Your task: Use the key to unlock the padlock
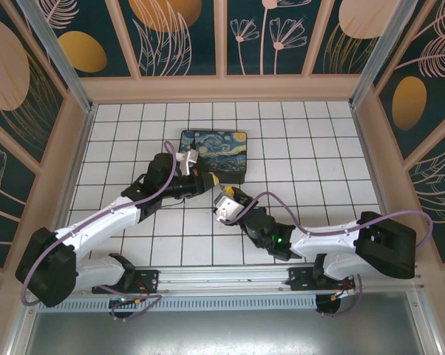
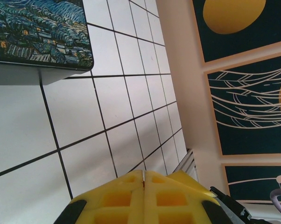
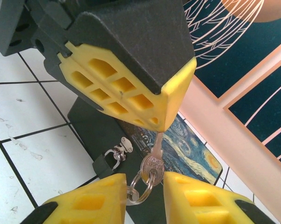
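The left gripper (image 3: 160,122) is at the top of the frame, its yellow fingers pressed tight on the thin end of the key (image 3: 152,164). The right gripper (image 3: 145,193), at the bottom, has its fingers apart, one on each side of the key's round head. The padlock (image 3: 107,162) hangs just left of the key, on the front of the painted box (image 3: 192,151).
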You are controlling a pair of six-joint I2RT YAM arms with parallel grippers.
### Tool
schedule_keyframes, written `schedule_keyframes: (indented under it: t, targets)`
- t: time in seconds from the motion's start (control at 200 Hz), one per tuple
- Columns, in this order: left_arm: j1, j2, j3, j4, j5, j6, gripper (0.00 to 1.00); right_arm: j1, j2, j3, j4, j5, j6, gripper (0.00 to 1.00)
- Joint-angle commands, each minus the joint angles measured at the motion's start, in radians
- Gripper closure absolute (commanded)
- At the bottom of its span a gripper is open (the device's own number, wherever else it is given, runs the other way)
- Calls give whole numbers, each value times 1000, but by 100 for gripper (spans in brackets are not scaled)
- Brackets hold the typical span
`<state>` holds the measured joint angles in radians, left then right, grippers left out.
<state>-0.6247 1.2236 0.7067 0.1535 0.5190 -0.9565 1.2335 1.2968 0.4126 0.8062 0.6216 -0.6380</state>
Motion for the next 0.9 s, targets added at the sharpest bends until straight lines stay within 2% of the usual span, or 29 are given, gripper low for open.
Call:
schedule_keyframes:
  t: [0.0, 0.4, 0.626, 0.896]
  targets:
    - [-3, -17, -8, 28, 24, -15, 100, -9, 6, 27, 56, 30, -17, 75]
    - [-2, -28, -21, 46, 35, -30, 100, -14, 28, 35, 40, 43, -32, 75]
    - [-3, -32, -28, 44, 40, -30, 100, -17, 24, 38, 44, 43, -29, 87]
    - [-3, -29, -41, 65, 46, -50, 100, -13, 23, 48, 52, 38, -27, 92]
